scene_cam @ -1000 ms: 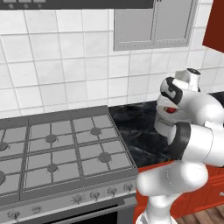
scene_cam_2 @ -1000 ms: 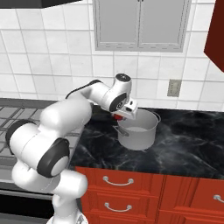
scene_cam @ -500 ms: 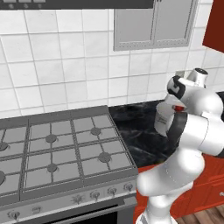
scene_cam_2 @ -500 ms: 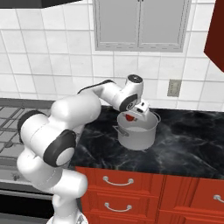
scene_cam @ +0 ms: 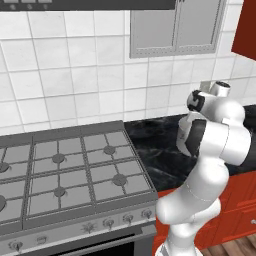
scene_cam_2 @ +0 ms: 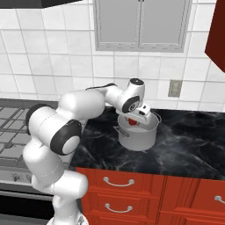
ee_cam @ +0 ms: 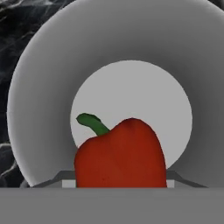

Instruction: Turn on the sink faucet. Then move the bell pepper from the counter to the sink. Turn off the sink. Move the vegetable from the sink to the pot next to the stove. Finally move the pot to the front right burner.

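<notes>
The grey metal pot (scene_cam_2: pixel 139 135) stands on the black veined counter (scene_cam_2: pixel 184 147) to the right of the stove (scene_cam_2: pixel 9 127). My gripper (scene_cam_2: pixel 133 118) hangs just inside the pot's mouth, shut on the red bell pepper (scene_cam_2: pixel 132 121). From the hand camera, the pepper (ee_cam: pixel 120 155) with its green stem sits between the fingers, right above the pot's pale floor (ee_cam: pixel 131 92). The pepper does not touch that floor. In the left base view my own arm hides the pot and the gripper. The sink and faucet are out of view.
The stove (scene_cam: pixel 75 175) has square grates, and its front right burner (scene_cam: pixel 119 180) is bare. A row of knobs (scene_cam: pixel 107 222) runs along its front. Red drawers (scene_cam_2: pixel 145 189) sit under the counter. A wall outlet (scene_cam_2: pixel 175 88) is behind the pot.
The arm has swung right and stretched out, carrying the pepper from the pot's left rim to over its middle and down into its mouth.
</notes>
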### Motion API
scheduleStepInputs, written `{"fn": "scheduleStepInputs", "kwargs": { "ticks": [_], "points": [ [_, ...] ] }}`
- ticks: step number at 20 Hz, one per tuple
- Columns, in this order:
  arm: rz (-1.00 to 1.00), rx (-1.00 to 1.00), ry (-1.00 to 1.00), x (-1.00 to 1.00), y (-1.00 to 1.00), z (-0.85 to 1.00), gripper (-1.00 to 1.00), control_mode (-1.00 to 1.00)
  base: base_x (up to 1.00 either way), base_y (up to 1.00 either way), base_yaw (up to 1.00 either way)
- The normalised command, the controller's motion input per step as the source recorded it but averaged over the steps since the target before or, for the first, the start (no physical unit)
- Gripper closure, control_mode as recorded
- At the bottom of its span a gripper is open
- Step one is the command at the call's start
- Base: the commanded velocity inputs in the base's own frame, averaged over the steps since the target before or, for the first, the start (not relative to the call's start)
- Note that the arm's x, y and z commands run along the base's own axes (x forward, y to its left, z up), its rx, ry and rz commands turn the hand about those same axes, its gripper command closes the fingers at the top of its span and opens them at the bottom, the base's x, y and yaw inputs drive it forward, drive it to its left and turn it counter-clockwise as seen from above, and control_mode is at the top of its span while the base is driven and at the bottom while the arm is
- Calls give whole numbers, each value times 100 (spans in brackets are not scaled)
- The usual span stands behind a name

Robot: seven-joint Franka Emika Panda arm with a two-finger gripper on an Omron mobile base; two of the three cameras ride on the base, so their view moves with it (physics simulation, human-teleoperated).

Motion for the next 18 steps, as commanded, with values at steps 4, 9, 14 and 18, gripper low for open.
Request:
{"fn": "scheduleStepInputs", "kwargs": {
  "ticks": [4,9,14,18],
  "points": [
    [0,0,10,12,-4,-20,100,-100,0,0,0],
    [0,0,7,1,-9,-16,100,-100,0,0,0],
    [0,0,3,13,-11,-9,100,-100,0,0,0],
    [0,0,2,14,-4,-11,100,-100,0,0,0]
  ]
}}
